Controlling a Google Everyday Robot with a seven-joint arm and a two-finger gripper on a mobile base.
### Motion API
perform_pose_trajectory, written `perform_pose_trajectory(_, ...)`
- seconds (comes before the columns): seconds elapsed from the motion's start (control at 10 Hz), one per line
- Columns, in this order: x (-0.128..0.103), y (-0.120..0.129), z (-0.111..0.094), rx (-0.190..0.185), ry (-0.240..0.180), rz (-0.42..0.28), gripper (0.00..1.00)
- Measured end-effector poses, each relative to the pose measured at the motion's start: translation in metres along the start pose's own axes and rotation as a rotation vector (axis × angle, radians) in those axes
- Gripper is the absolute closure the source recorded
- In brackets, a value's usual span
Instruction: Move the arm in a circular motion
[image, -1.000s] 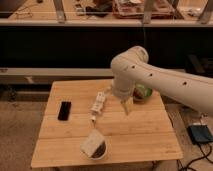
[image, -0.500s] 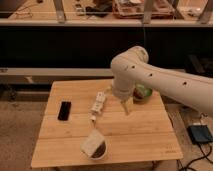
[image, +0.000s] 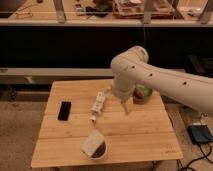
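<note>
- Plainly, the arm (image: 160, 80) was one of the largest things in view. It reached in from the right edge of the frame, bent at a rounded joint just above centre, and pointed down over the table.
- Beneath it, the wooden table (image: 150, 135) filled the lower middle of the frame, and the arm hung above its boards without touching them.
- At lower centre stood a white cup (image: 95, 146) with something pale on it, well apart from the arm.
- Just right of centre sat a green bowl (image: 143, 93), partly hidden behind the arm's lower segment.
- Left of the tip lay a white power strip (image: 98, 103), near it but apart.
- Further left lay a black phone (image: 64, 110), untouched.
- Smallest, the gripper (image: 126, 107) hung at centre frame above bare wood. It carried nothing that I could see, and I could not tell whether it was open or closed.
- As for progress, one pose left no trace of a circle. I judged the sweep could be under way or not yet begun, and how much remained could not be read.
</note>
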Motion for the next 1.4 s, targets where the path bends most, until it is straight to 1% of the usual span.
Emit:
perform_pose_trajectory(0.6,0.000,0.000,0.000,0.000,-0.001,0.000,0.20)
perform_pose_trajectory(0.7,-0.001,-0.001,0.001,0.001,-0.007,0.000,0.20)
perform_pose_trajectory(0.8,-0.018,-0.011,0.010,0.007,-0.062,-0.011,0.20)
perform_pose_trajectory(1.0,-0.067,-0.034,0.036,0.013,-0.204,-0.042,0.20)
perform_pose_trajectory(1.1,-0.086,-0.045,0.047,0.020,-0.268,-0.055,0.20)
perform_pose_trajectory(1.2,-0.106,-0.068,0.064,0.037,-0.343,-0.084,0.20)
perform_pose_trajectory(1.3,-0.109,-0.083,0.074,0.050,-0.363,-0.103,0.20)
perform_pose_trajectory(1.4,-0.099,-0.104,0.088,0.072,-0.357,-0.121,0.20)
